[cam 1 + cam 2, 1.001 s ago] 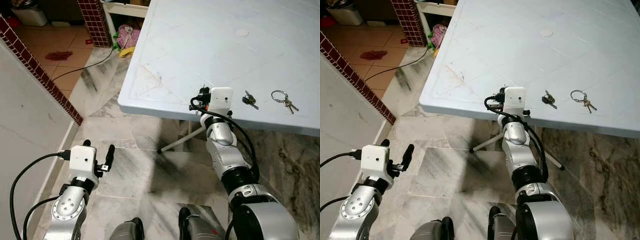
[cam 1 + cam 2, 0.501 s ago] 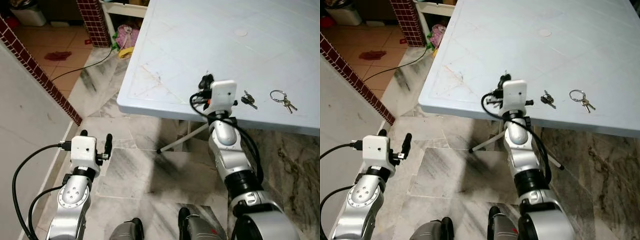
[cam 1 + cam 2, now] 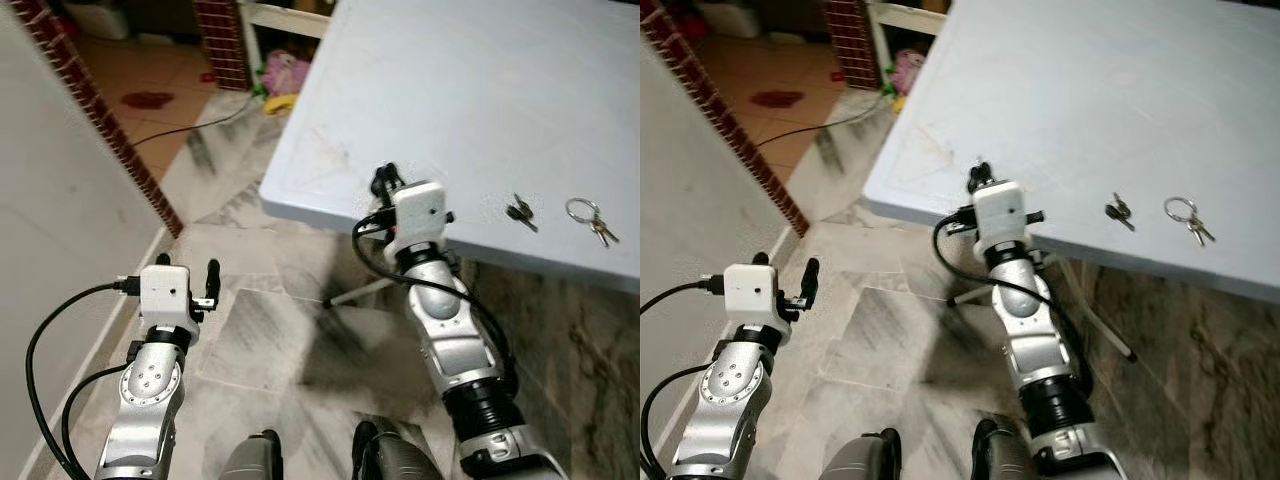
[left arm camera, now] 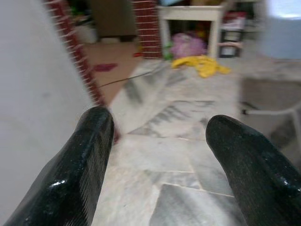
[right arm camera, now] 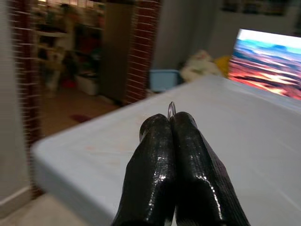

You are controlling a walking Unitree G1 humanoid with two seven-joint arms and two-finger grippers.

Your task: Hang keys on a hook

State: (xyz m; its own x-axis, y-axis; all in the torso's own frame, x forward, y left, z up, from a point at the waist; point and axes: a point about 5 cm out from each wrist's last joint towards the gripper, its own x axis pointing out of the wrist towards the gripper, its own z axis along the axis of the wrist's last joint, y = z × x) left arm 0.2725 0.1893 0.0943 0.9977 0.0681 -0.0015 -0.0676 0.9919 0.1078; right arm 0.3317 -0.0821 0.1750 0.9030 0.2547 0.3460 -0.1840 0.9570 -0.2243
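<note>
R gripper is up over the table's near edge, fingers pressed together w/ a thin metal ring poking out between the tips; can't see any keys on it. Dark key and a ringed key set lie on the table by the near edge, toward the right corner. L gripper is high over the marble floor, fingers wide apart, holding nothing.

I am not finding any text, label, brand, number or sign that I can read anywhere around me. The bright screen beyond the table is showing only blurred colour, with no legible writing.
</note>
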